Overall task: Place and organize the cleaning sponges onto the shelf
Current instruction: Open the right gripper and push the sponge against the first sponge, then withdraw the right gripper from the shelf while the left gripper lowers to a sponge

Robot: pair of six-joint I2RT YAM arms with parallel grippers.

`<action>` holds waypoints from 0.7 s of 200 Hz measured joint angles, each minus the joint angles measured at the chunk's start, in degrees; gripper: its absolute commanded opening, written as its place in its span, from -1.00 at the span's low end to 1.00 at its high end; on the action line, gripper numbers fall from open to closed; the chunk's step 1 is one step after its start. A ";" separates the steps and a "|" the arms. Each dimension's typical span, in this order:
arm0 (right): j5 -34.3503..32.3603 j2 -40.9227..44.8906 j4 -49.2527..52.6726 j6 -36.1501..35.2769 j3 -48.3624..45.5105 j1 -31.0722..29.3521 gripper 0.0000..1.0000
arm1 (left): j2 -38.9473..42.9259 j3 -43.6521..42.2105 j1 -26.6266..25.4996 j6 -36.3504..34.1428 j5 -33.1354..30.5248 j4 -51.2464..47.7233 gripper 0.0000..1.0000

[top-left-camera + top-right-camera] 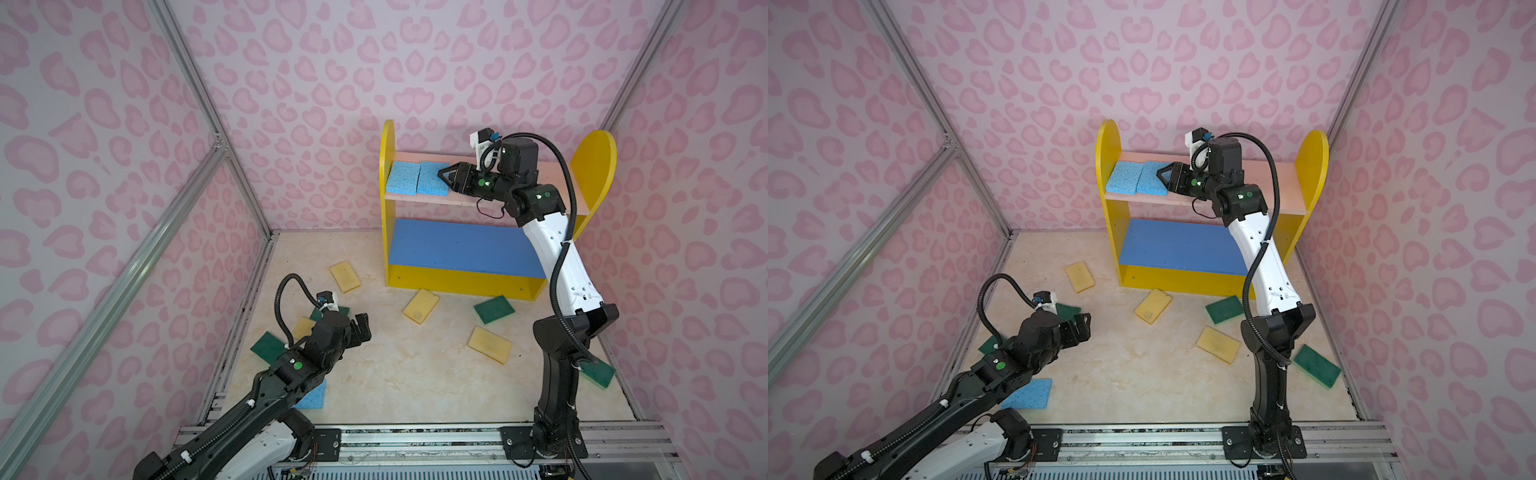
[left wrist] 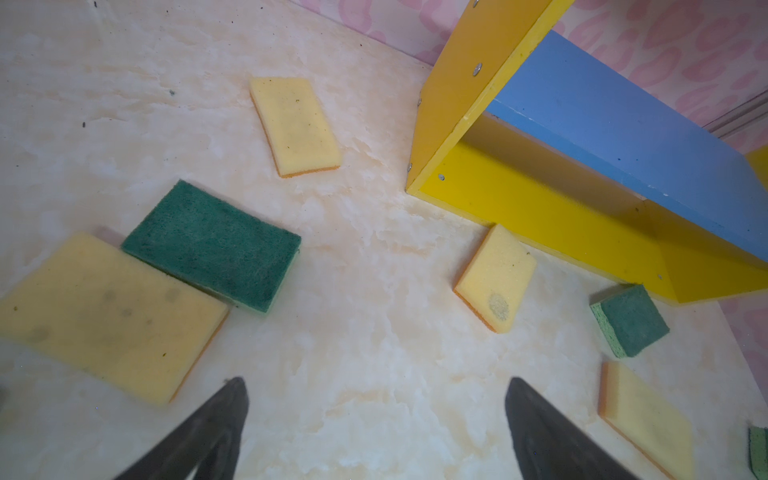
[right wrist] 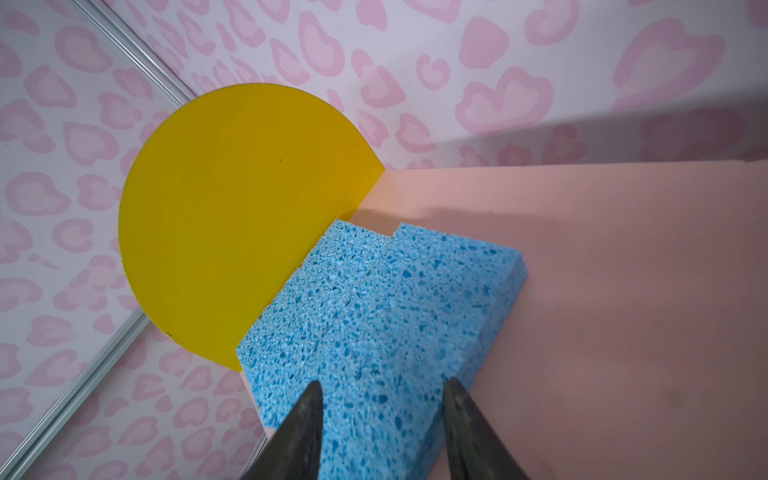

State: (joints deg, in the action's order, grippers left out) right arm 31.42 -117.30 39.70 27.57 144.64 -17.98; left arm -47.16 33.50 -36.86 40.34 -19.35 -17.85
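Two blue sponges (image 1: 402, 178) on shelf (image 1: 457, 245); right fingers (image 3: 299, 432) straddle one, grip unclear; left fingers (image 2: 208, 432) wide, empty; nine to go.

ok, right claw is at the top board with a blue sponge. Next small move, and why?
Probably open the right claw a little wider before retreating. The porous light blue rectangular sponge between its tips already lies flat on the pink wooden board, snug against its blue twin. The tips hug its long edges, so pulling back now could drag it.
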 measured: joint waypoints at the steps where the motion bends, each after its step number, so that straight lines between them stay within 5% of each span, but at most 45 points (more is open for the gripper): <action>1: 0.00 0.00 0.00 0.04 0.00 0.00 -0.03 | 0.04 -0.02 0.00 0.00 0.00 -0.07 0.95; 72: -1.31 7.06 2.23 1.14 -4.17 0.13 0.13 | 0.00 0.48 2.73 1.79 1.18 -6.73 0.98; 140: -2.03 29.44 -4.39 -0.09 -34.80 -0.68 0.11 | -3.85 1.60 4.20 7.13 2.91 -17.14 0.54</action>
State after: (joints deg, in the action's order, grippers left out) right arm 29.39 -87.85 35.31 27.49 109.84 -18.65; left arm -51.00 35.09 -32.67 47.46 -16.45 -34.98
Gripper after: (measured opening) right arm 0.559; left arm 0.786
